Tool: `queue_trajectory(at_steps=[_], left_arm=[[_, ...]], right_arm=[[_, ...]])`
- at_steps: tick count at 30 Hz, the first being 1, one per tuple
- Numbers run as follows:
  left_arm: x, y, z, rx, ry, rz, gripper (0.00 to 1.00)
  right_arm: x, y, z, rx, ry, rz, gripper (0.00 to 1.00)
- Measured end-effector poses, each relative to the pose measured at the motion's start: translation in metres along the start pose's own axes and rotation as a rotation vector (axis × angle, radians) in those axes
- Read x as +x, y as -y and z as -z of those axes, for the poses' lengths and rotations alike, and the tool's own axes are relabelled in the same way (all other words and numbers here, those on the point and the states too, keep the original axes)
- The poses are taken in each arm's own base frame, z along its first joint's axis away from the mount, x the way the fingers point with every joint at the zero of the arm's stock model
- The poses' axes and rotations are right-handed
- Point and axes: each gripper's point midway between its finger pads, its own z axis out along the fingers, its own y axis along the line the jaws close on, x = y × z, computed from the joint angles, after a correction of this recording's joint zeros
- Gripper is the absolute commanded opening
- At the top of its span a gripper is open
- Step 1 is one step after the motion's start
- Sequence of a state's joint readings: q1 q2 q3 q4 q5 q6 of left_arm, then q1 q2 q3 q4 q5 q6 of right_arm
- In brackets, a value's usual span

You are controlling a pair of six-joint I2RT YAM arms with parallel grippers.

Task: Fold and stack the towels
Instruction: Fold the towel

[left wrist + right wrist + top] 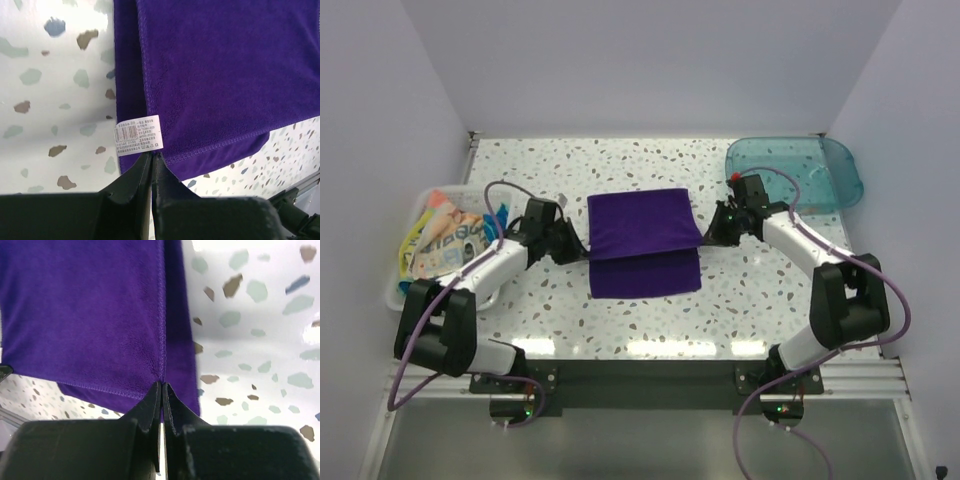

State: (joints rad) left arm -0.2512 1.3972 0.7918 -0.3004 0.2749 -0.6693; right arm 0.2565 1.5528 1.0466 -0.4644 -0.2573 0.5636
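To the left of the purple towel (pixel 644 243), a pale bin (pixel 408 300) held other towels (pixel 445 240) in yellow, orange and blue; there was some print on them, but it was too small to read. The left gripper (pixel 151 159) was at the left edge of the purple towel, near its front corner, with the jaws almost together and the purple hem pinched between the tips. Just beside these tips, a white care label (pixel 139 136) was sewn to this edge. It carried a barcode and several lines of fine print, and I could not read them. The purple towel itself lay in the middle of the speckled table (pixel 520 320), doubled over, with the upper layer covering the far part and a strip of the lower layer showing at the near side. At the right edge of the towel, the right gripper (pixel 162 388) had its jaws closed tight on the stitched hem, and the cloth spread away from the tips. Farther to the right of the towel and behind it, well apart, a clear teal tray (pixel 798 172) stood at the corner of the table.
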Motion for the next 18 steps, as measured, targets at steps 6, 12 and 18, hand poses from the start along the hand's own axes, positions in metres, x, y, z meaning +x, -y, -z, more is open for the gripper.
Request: queue_trajectory(at_steps=[6,12,18], left_arm=[[0.034,-0.009,-0.007,-0.032,-0.062,-0.002,0.06],[0.021,-0.004,-0.003,-0.051,-0.032,-0.010,0.06],[-0.012,0.022,0.027,-0.016,0.079,-0.040,0.07]], right_arm=[[0.023,0.018,-0.008,0.035,-0.055,-0.019,0.00],[0.016,0.012,-0.003,0.029,-0.046,-0.006,0.00],[0.002,-0.005,0.025,-0.008,0.013,0.026,0.00]])
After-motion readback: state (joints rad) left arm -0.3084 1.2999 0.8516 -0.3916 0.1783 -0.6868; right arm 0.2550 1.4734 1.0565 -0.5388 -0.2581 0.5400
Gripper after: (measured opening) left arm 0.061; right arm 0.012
